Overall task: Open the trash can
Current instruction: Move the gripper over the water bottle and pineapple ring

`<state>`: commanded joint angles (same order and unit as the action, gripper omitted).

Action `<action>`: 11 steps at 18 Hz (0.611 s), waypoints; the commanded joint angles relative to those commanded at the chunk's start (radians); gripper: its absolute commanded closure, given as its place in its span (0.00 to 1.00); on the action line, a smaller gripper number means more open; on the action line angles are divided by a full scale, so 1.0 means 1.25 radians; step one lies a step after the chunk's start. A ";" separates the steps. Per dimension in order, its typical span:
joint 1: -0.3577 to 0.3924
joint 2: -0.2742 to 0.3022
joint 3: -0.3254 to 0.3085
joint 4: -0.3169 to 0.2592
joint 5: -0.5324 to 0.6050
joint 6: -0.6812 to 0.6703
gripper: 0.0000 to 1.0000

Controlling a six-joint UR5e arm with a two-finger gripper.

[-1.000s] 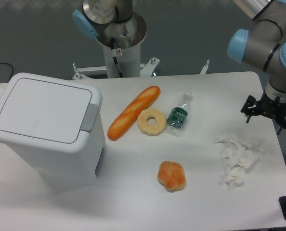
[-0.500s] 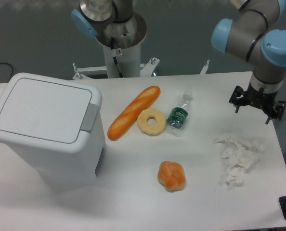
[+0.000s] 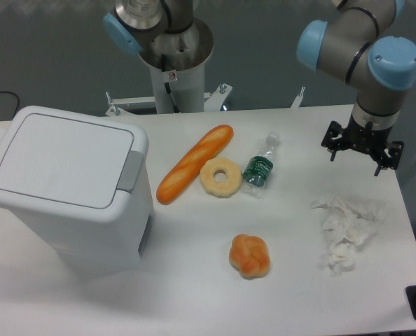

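**Bin shut, claw far off**

The trash can [image 3: 68,192] stands at the table's [image 3: 194,294] left end, lid flat and closed, grey latch tab [image 3: 130,171] on its right edge; its inside is hidden. Beside it to the right lies a baguette [image 3: 194,164], touching a ring pastry [image 3: 220,177]; a small bottle [image 3: 260,168] rests against the ring; a knotted roll [image 3: 249,255] sits nearer the front. Crumpled tissue [image 3: 344,231] lies at the right. The gripper [image 3: 354,151] hangs above the table's right end, well apart from the can, fingers spread and holding nothing.
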<state>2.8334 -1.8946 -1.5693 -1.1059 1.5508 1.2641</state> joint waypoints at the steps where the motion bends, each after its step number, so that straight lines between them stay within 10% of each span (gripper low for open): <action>1: -0.010 0.007 0.000 -0.004 0.000 -0.020 0.00; 11: -0.149 0.063 0.010 -0.041 -0.034 -0.286 0.00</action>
<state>2.6478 -1.8163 -1.5570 -1.1566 1.5081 0.9069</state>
